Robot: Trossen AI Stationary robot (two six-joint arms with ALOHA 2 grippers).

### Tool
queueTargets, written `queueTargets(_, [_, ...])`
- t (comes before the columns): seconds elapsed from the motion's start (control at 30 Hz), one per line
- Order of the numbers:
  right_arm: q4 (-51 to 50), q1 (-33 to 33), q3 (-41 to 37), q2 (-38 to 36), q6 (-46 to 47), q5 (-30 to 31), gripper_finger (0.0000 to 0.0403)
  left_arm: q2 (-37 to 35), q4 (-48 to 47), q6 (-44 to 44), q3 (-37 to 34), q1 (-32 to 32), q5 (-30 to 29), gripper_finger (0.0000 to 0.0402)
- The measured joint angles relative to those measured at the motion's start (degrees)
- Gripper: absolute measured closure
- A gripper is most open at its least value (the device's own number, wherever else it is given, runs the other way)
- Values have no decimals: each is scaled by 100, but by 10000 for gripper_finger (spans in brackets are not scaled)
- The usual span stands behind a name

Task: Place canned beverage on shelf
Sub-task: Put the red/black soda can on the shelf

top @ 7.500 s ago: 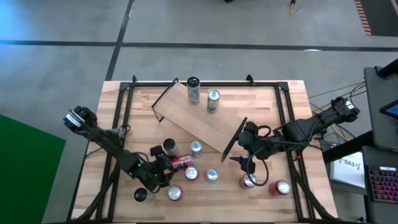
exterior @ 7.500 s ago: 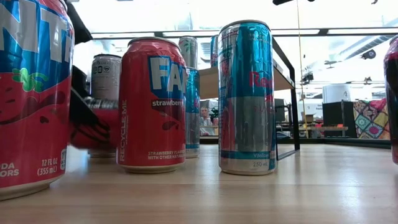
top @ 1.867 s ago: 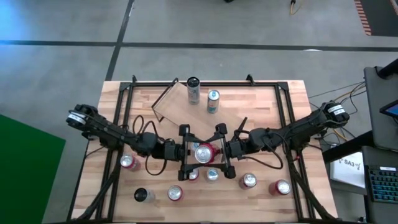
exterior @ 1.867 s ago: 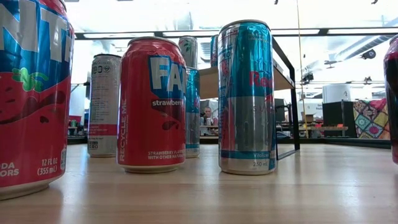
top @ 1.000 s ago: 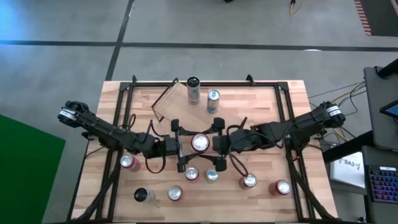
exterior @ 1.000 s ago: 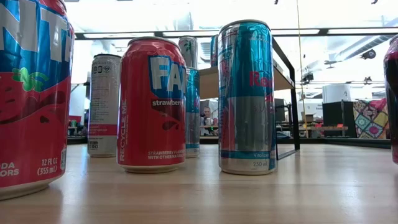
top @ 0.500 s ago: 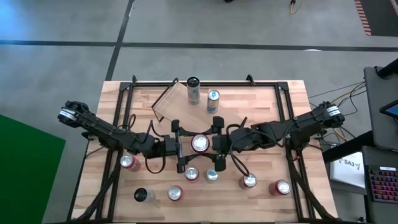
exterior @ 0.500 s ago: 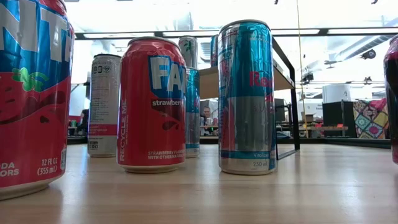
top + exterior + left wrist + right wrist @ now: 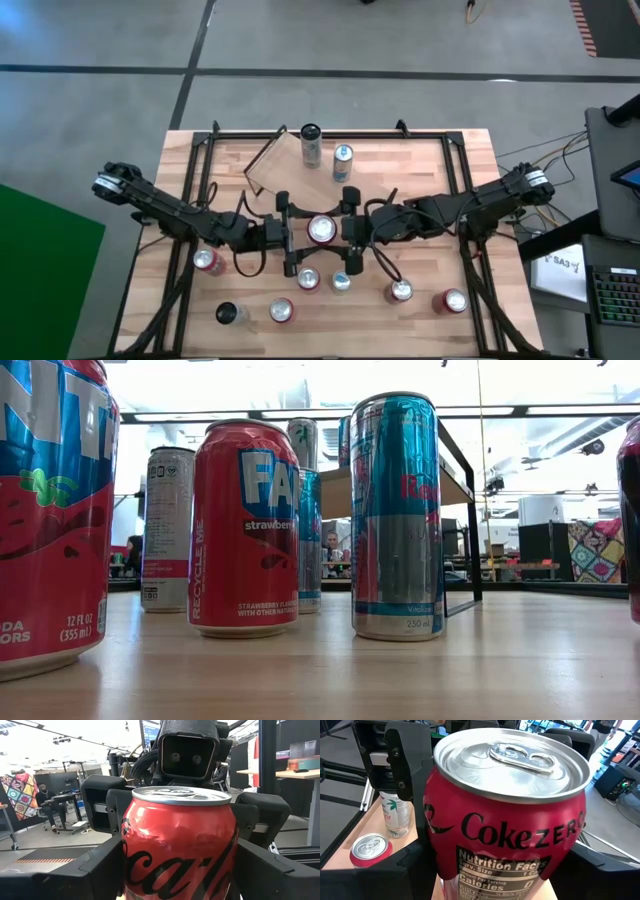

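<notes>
At the centre of the overhead frame, my left gripper (image 9: 288,233) and my right gripper (image 9: 347,231) both close on one red Coke Zero can (image 9: 321,230), held upright between them above the shelf (image 9: 270,172). In each wrist view my dark fingers (image 9: 95,870) press the can's sides, and the opposite gripper's fingers show just behind it; the can fills both frames, its base cut off at the bottom edge. The shelf runs from upper centre of the overhead frame down under my grippers, which hide the lower part of its plank; two cans (image 9: 311,144) stand at its upper end. Along the lower part of the table (image 9: 440,170) stand more cans (image 9: 400,291). In the low view, large foreground cans (image 9: 243,526) block most of the shelf and neither gripper shows.
</notes>
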Motion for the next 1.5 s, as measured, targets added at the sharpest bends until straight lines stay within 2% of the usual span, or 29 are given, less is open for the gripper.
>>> queueTargets(0.2, [7, -56, -22, 3, 2, -105, 124, 0, -20, -71, 11, -9, -204, 113])
queueTargets(0.57, [-18, -57, -28, 4, -50, -28, 124, 0, -49, -47, 11, -4, -91, 110])
queueTargets(0.63, [-30, -57, -28, 4, -65, -26, 124, 0, -49, -97, 11, -2, -78, 95])
queueTargets(0.8, [-195, -63, -72, 53, -258, 37, 124, -42, 144, -283, 63, 1, -1, 20])
queueTargets(0.87, [-227, -70, -79, 68, -204, 39, 124, -46, 70, -202, 62, -2, 0, 11])
queueTargets(1.1, [-437, -129, -88, 15, -66, 15, 124, -402, -193, 179, 39, -17, -37, 42])
queueTargets(1.33, [-632, -309, -259, -165, 74, 7, 124, -961, -916, 175, 27, -43, -37, 45])
queueTargets(1.5, [-525, -475, -721, -351, 191, 0, 124, -1212, -1015, 168, -180, -118, -38, 45])
